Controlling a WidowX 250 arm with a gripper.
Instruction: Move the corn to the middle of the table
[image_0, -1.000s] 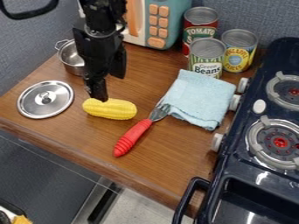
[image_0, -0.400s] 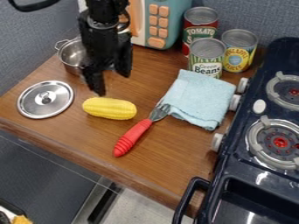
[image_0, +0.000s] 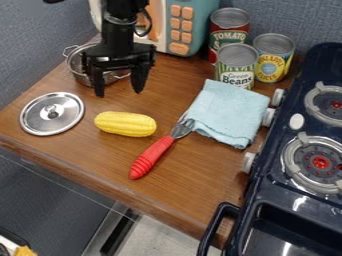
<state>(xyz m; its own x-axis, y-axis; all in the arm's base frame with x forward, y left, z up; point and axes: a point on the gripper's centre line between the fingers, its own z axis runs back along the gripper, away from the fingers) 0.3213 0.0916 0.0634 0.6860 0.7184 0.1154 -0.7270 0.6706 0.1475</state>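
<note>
My gripper (image_0: 119, 94) hangs just behind the corn, its two fingers spread apart with nothing between them. The yellow corn (image_0: 125, 124) lies on its side on the wooden table (image_0: 194, 185), between the metal lid and the fork with the red handle. A gap separates the fingertips from the corn.
A metal lid (image_0: 52, 113) lies left of the corn, and a red-handled fork (image_0: 152, 157) to its right. Behind are a steel pot (image_0: 79, 76), a toy microwave (image_0: 190, 25) and cans (image_0: 237, 66). A blue cloth (image_0: 229, 112) lies beside the stove (image_0: 294, 200).
The gripper has turned so that both fingers show side by side, and its tips have drawn back from the corn toward the pot. The corn has stayed in place.
</note>
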